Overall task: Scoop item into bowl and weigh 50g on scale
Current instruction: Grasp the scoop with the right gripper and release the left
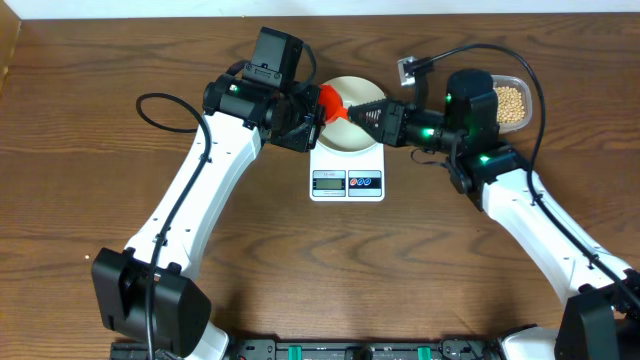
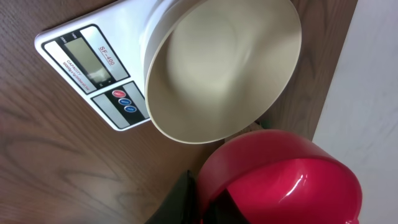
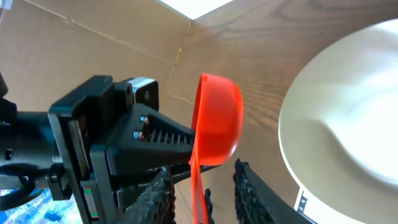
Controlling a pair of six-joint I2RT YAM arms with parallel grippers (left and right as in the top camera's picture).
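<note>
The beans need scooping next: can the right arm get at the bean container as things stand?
Probably yes. The bean container sits beside the right arm, nothing between them. But the right gripper points away toward the bowl, fingers straddling the handle of the red scoop, so it would have to swing back.

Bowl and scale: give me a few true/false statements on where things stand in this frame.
1. The bowl sits on the scale. True.
2. The bowl already holds beans. False: it is empty; the beans are in the clear container.
3. The red scoop hangs above the bowl, between the left gripper and the right gripper. True.
4. The clear container stands beside the left arm. False: it stands by the right arm.
</note>
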